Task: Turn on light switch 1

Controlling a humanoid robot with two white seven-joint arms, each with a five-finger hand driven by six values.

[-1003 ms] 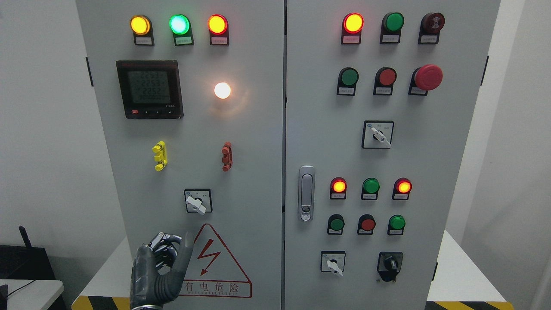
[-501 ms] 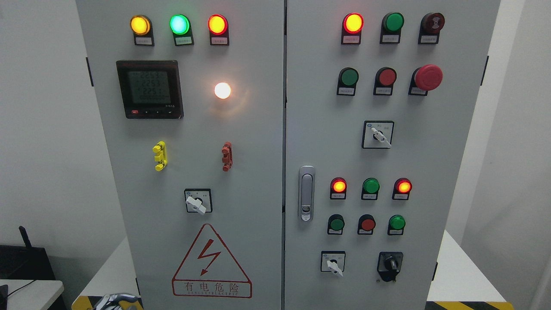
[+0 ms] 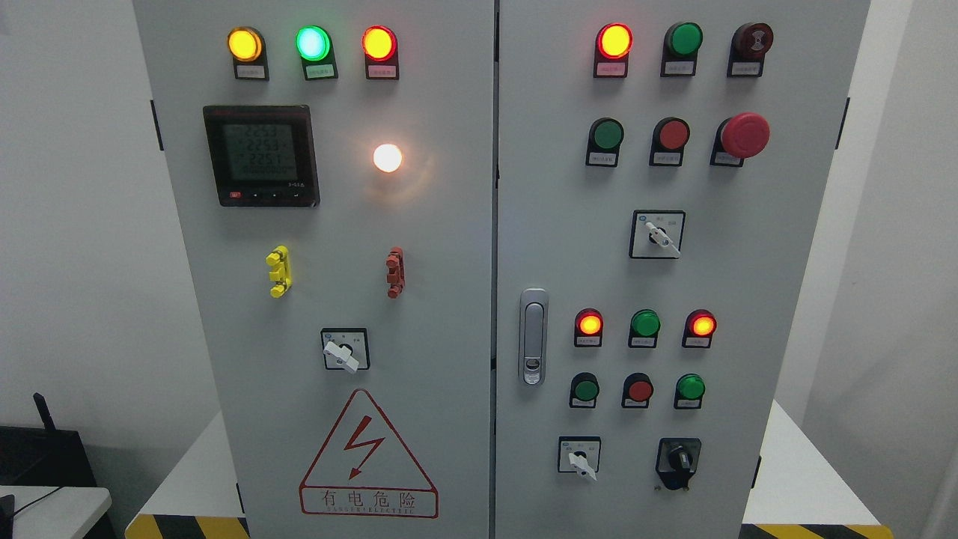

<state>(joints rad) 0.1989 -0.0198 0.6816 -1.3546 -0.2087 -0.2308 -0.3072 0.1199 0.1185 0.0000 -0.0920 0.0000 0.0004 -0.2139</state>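
Note:
A grey two-door control cabinet (image 3: pixel 434 247) fills the head view. On its left door a rotary selector switch (image 3: pixel 343 350) has its white handle pointing down and to the right. Above it a round white lamp (image 3: pixel 387 158) glows brightly. No robot hand or arm shows anywhere in the picture.
The left door also carries three lit lamps (image 3: pixel 312 43) along the top, a digital meter (image 3: pixel 260 155), yellow (image 3: pixel 278 271) and red (image 3: pixel 394 272) clips and a warning triangle (image 3: pixel 367 457). The right door has buttons, a red mushroom stop (image 3: pixel 744 135), further selector switches and a door latch (image 3: pixel 532 336).
The left hand, raised below the selector switch one second ago, dropped to the bottom edge half a second ago and has now left the view. The panel looks the same.

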